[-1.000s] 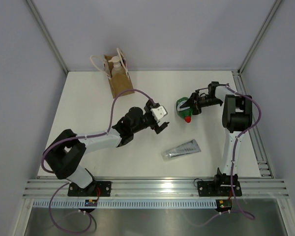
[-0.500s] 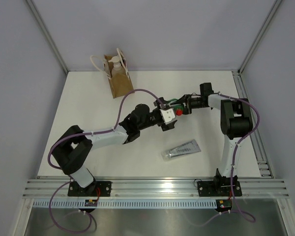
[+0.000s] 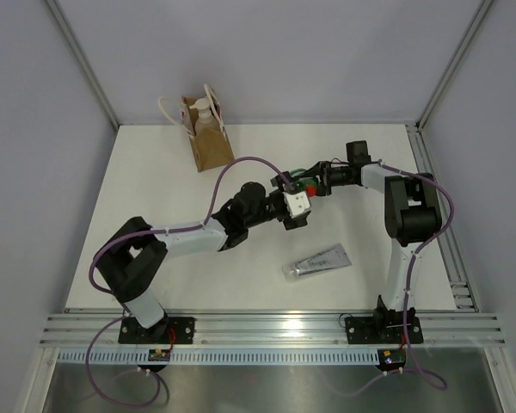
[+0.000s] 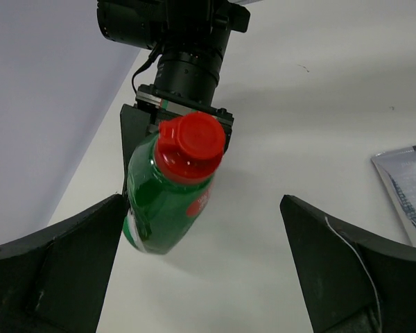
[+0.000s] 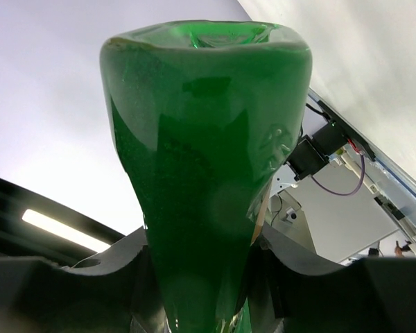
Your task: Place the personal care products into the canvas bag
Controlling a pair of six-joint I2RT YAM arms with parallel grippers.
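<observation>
My right gripper is shut on the green red-capped squeeze bottle and holds it off the table, cap toward the left arm. In the right wrist view the bottle fills the gap between the jaws. My left gripper is open right at the bottle; in its wrist view the bottle hangs between the spread fingers, close to the left finger. The silver-grey flat tube lies on the table. The canvas bag stands at the back left with the beige pump bottle inside. The orange bottle is out of view.
The tube's end shows at the right edge of the left wrist view. Aluminium rails run along the near edge and down the right side. Grey walls close in the white table.
The right gripper has carried the green bottle left and upward. The left arm has reached right, and its open fingers now flank the bottle.
</observation>
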